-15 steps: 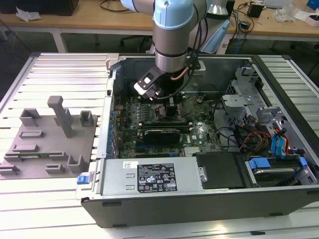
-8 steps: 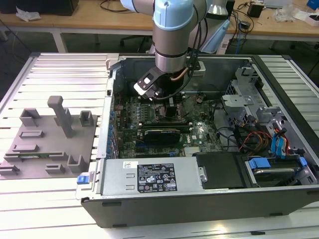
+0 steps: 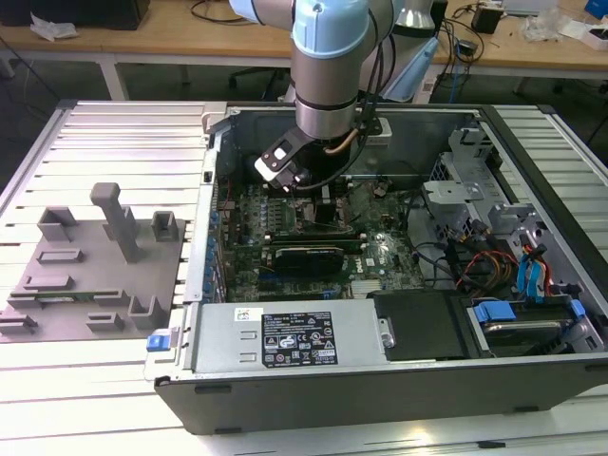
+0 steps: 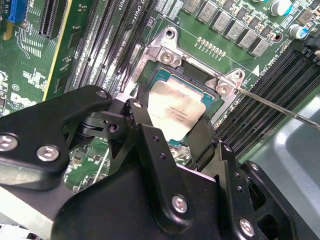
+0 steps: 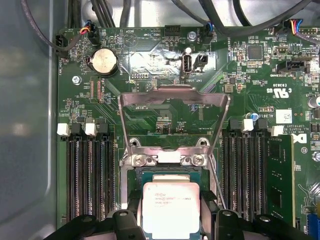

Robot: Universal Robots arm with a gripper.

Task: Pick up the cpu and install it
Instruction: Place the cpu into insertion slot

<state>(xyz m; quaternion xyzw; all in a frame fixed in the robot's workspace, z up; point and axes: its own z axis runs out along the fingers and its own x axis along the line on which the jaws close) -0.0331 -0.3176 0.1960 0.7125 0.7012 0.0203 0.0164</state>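
The cpu (image 5: 171,207) sits right over the open socket (image 5: 165,173), silver lid up and squared to the frame. Whether it hovers a hair above or already touches, I can't tell. It reads as a thin, stiff, light plate with a slick top. The underside and the socket's contacts are likely the fragile part, so the edges are the place to hold it, kept level. And that's the grip here: the tool (image 4: 172,125) is clamped on the cpu, black fingers (image 4: 202,137) pressing two opposite edges, lid left bare. Just beyond the socket the load plate (image 5: 172,91) stands flipped open, with memory slots (image 5: 90,170) flanking it on the green board (image 5: 280,75). In the exterior view the arm (image 3: 328,66) reaches straight down into the open case (image 3: 380,380), wrist vertical. The grey tray (image 3: 95,256) lies well apart on the surface (image 3: 95,399), toward the exterior view's left.
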